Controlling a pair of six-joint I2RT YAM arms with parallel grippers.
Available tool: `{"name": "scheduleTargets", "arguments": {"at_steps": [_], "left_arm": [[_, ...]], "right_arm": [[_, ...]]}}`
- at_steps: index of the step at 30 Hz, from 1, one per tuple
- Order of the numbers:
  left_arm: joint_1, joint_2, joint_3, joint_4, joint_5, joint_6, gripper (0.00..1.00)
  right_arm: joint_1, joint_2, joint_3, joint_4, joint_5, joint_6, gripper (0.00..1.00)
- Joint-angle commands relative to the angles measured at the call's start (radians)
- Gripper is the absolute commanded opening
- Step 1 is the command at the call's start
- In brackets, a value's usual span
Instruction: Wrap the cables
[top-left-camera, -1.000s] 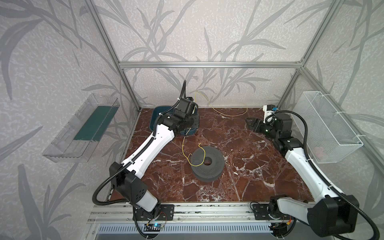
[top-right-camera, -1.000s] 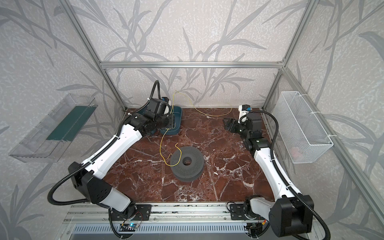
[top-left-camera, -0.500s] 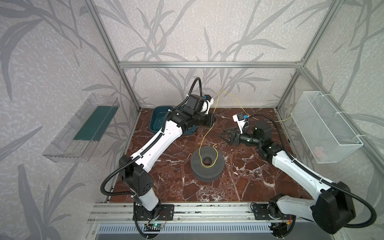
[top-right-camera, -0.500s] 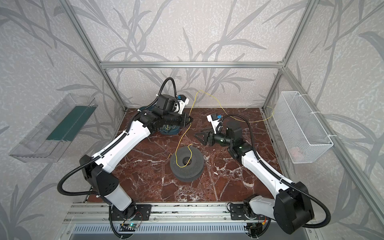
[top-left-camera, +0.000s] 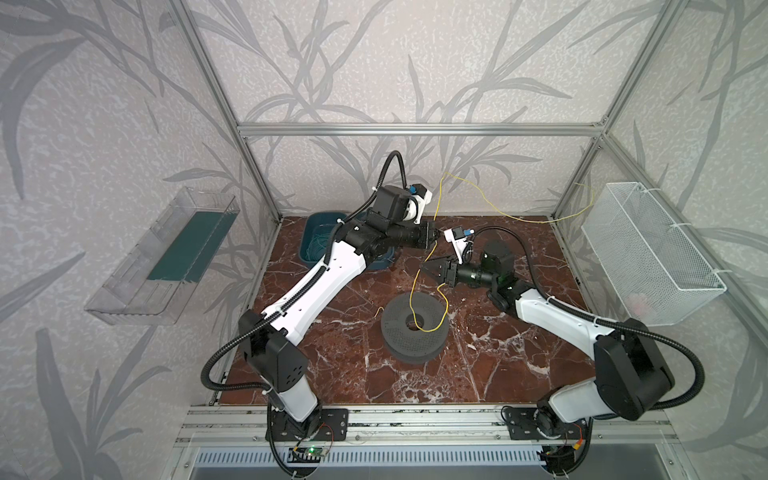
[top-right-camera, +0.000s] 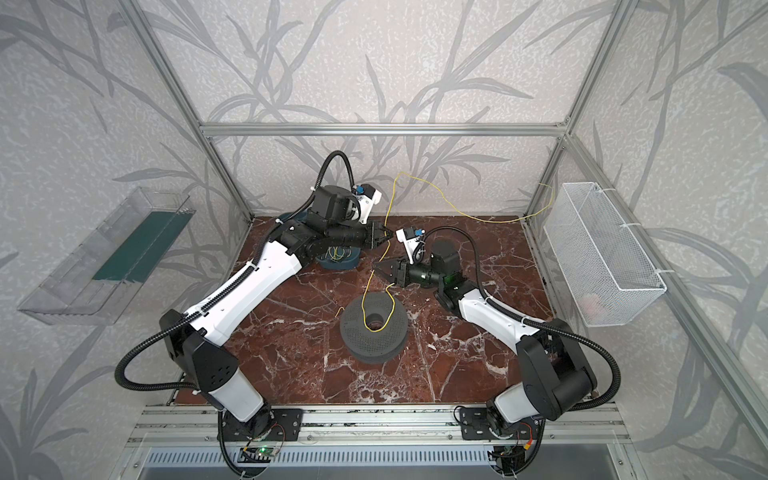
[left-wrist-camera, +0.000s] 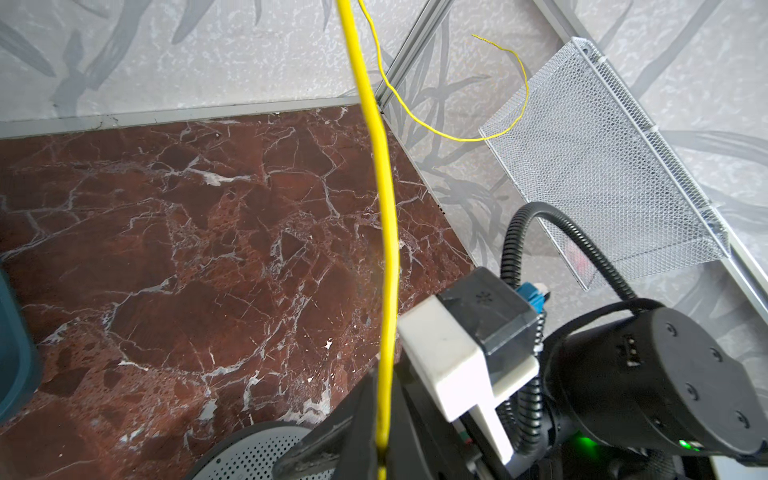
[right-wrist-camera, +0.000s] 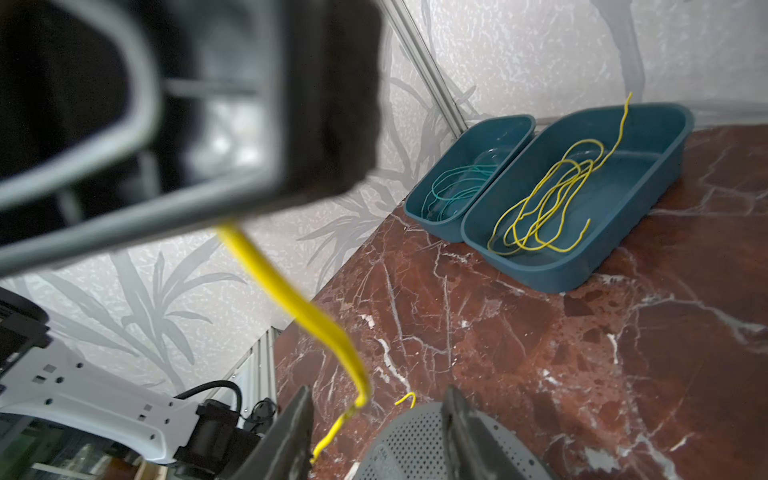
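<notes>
Zero proper turns wound yet, I'd say: left hand (top-left-camera: 435, 240) clamped on yellow cable (top-left-camera: 412, 297) mid-frame, slack just looped over grey perforated spool (top-left-camera: 409, 347) on desk; right hand (top-left-camera: 424, 266) part open, strand between fingers, not pinched. Spare cables (right-wrist-camera: 540, 208) waiting in teal tray (right-wrist-camera: 582, 270).

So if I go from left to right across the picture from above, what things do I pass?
In a top view: clear wall tray → teal bins → grey holey spool → white mesh basket. The yellow cable, left gripper and right gripper overlap the middle, so they are left out.
</notes>
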Motion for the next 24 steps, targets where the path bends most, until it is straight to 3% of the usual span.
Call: {"name": "scheduleTargets", "arguments": {"at_steps": [1, 3, 8, 12, 13, 16, 18, 22, 24], "left_arm": [[-0.009, -0.026, -0.022, 0.066, 0.047, -0.020, 0.00], [-0.009, -0.033, -0.038, 0.080, 0.049, -0.024, 0.00], [-0.009, -0.048, -0.070, 0.115, 0.069, -0.028, 0.00], [-0.007, -0.063, -0.095, 0.148, 0.087, -0.032, 0.00], [-0.007, -0.067, -0.097, 0.149, 0.086, -0.031, 0.09], [0.003, -0.100, -0.108, 0.141, 0.067, -0.016, 0.50], [0.006, -0.163, -0.133, 0.110, 0.001, 0.030, 0.68], [0.007, -0.397, -0.352, 0.174, -0.225, 0.108, 0.80], [0.000, -0.529, -0.511, 0.267, -0.281, 0.115, 0.78]], "right_arm": [[0.007, 0.010, 0.033, 0.083, 0.012, 0.050, 0.29], [0.008, 0.007, 0.027, 0.098, 0.007, 0.054, 0.27], [0.009, -0.013, 0.026, 0.074, 0.039, 0.060, 0.03], [0.008, -0.046, -0.001, 0.069, 0.093, 0.068, 0.00], [0.009, -0.055, -0.006, 0.063, 0.101, 0.068, 0.00], [0.009, -0.092, -0.021, 0.021, 0.164, 0.054, 0.00], [0.007, -0.120, -0.025, -0.036, 0.227, 0.041, 0.00], [-0.018, -0.162, -0.029, -0.112, 0.334, 0.078, 0.00], [-0.035, -0.173, -0.026, -0.141, 0.388, 0.137, 0.00]]}}
